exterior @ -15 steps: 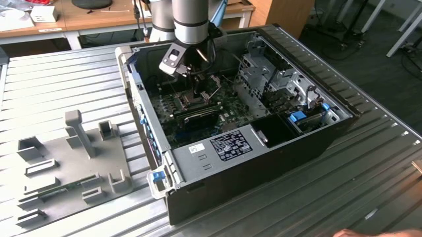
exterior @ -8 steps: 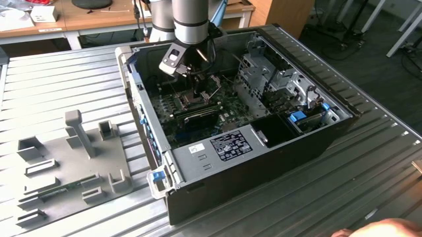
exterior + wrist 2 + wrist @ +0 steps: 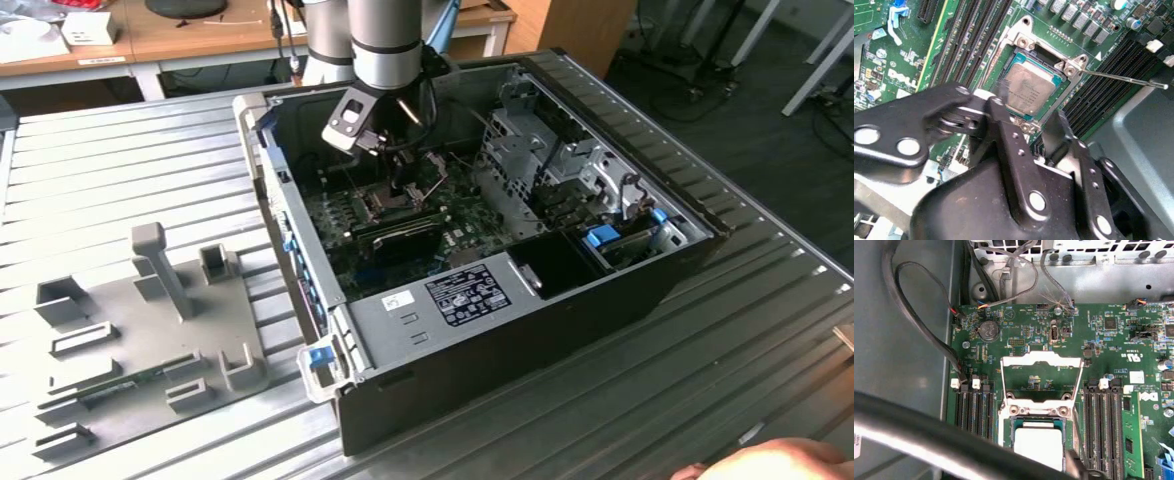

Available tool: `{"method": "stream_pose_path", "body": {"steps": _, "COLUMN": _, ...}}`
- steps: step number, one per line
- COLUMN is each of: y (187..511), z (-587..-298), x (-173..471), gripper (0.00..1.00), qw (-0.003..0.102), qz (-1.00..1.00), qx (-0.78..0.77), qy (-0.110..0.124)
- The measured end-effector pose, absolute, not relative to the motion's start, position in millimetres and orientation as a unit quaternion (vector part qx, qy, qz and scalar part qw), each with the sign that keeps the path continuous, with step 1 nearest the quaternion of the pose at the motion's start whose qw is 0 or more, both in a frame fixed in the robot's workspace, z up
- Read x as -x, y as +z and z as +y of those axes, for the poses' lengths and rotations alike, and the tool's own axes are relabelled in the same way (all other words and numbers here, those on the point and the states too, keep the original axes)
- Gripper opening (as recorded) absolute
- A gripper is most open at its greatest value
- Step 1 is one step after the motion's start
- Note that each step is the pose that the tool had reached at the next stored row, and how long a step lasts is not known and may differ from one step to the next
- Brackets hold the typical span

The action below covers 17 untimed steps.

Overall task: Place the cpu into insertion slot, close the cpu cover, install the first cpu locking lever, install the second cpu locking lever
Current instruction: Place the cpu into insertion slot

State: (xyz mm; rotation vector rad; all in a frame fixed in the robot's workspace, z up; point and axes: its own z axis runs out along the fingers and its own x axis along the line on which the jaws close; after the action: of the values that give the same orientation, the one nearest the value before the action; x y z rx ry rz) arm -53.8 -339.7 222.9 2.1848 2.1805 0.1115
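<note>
Grey cpu [image 3: 1024,92] in insertion slot [image 3: 1023,40], one edge hidden | cpu cover [image 3: 1041,358] raised | end effector [image 3: 1026,114] apart, seemingly empty

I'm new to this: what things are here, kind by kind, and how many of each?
Arm: 1
Computer case: 1
Grey tray: 1
Cpu: 1
Cover: 1
Total: 5

Ribbed grey metal tabletop [image 3: 120,170], open black computer case [image 3: 534,330] lying on it, grey parts fixture [image 3: 147,340] beside it at the exterior view's left
</note>
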Motion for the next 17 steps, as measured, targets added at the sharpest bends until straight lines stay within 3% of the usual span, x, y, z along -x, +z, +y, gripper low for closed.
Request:
{"method": "stream_pose_path", "body": {"steps": 3, "y": 222.9, "z": -339.7, "x": 53.8, "gripper": 0.47, "qw": 0.026, "qz": 0.706, "qx": -0.707, "qy": 0.036}}
{"method": "stream_pose_path", "body": {"steps": 7, "y": 223.0, "z": -339.7, "x": 53.8, "gripper": 0.29, "qw": 0.026, "qz": 0.706, "qx": -0.707, "qy": 0.036}}
{"method": "stream_pose_path", "body": {"steps": 12, "y": 223.1, "z": -339.7, "x": 53.8, "gripper": 0.27, "qw": 0.026, "qz": 0.706, "qx": -0.707, "qy": 0.036}}
{"method": "stream_pose_path", "body": {"steps": 13, "y": 223.1, "z": -339.7, "x": 53.8, "gripper": 0.20, "qw": 0.026, "qz": 0.706, "qx": -0.707, "qy": 0.036}}
{"method": "stream_pose_path", "body": {"steps": 17, "y": 223.1, "z": -339.7, "x": 53.8, "gripper": 0.11, "qw": 0.026, "qz": 0.706, "qx": -0.707, "qy": 0.036}}
